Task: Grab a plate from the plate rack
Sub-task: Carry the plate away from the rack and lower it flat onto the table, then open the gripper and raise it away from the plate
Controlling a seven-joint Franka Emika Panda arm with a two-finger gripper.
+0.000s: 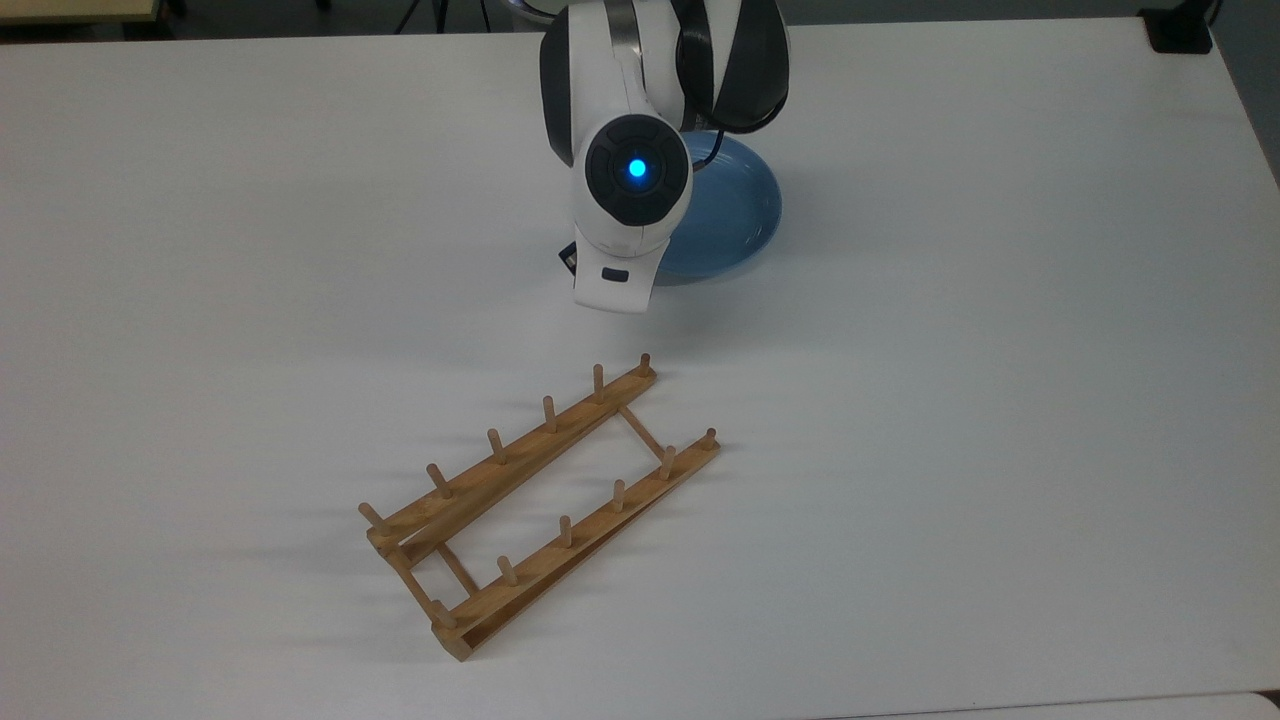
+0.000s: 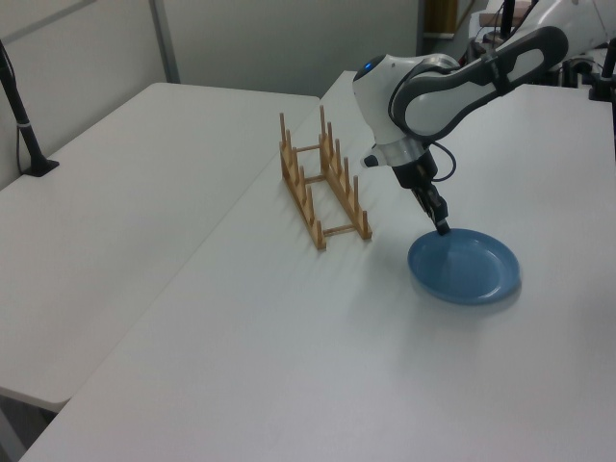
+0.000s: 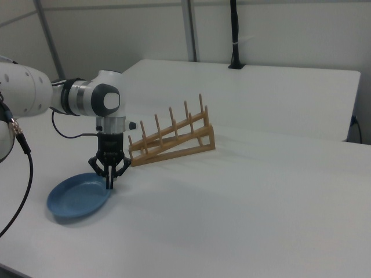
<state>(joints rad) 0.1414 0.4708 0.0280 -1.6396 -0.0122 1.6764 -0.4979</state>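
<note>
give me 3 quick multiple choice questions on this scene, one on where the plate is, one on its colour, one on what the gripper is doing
1. Where is the plate?
A. standing in the plate rack
B. flat on the table, apart from the plate rack
C. lifted above the table

2. What colour is the plate?
A. light blue
B. red
C. white

3. What is the gripper doing?
A. open above the plate rack
B. shut on a peg
C. shut on the plate's rim

Answers:
1 B, it lies on the table beside the plate rack.
2 A, blue in every view.
3 C, the right view shows the fingers pinching the rim.
</note>
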